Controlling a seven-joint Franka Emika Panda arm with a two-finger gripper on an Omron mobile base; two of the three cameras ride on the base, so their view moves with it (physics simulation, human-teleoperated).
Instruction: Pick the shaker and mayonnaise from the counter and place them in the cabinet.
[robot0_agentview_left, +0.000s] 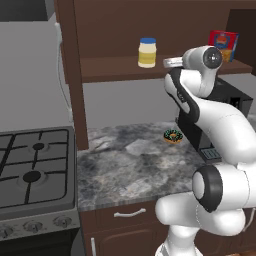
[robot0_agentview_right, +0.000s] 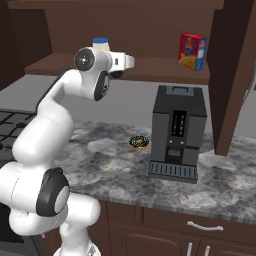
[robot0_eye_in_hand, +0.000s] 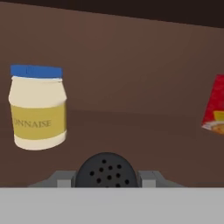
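The cabinet (robot0_agentview_left: 70, 75), dark brown wood with a thick vertical side panel, rises ahead of my claw (robot0_eye_in_hand: 106, 177); its shelf board (robot0_agentview_left: 115, 69) runs at the level of the claw, which is raised to the shelf's front edge. The surface (robot0_agentview_left: 135, 170), a grey mottled stone slab, lies well below the claw, over brown drawers with silver handles (robot0_agentview_right: 205, 226). A black gas stove (robot0_agentview_left: 32, 170) adjoins the surface far to the left of and below the claw. My white arm (robot0_agentview_right: 50, 135) climbs from the base and bends forward at the top, so that the hand points into the cabinet. A black coffee machine (robot0_agentview_right: 177, 132) stands on the surface below and to the right of the claw. A red-and-yellow box (robot0_agentview_right: 192, 51) stands on the shelf, well to the right of the claw. The mayonnaise (robot0_eye_in_hand: 38, 107), a pale yellow jar with a blue lid, stands upright on the shelf, ahead of the claw and to its left, apart from it. A chocolate sprinkled donut (robot0_agentview_right: 139, 143) lies on the surface far beneath the claw, just left of the coffee machine. The shaker (robot0_eye_in_hand: 106, 169), black with a perforated rounded top, sits between my two fingertips (robot0_eye_in_hand: 63, 178), which press against its sides: the claw is clamped on it.
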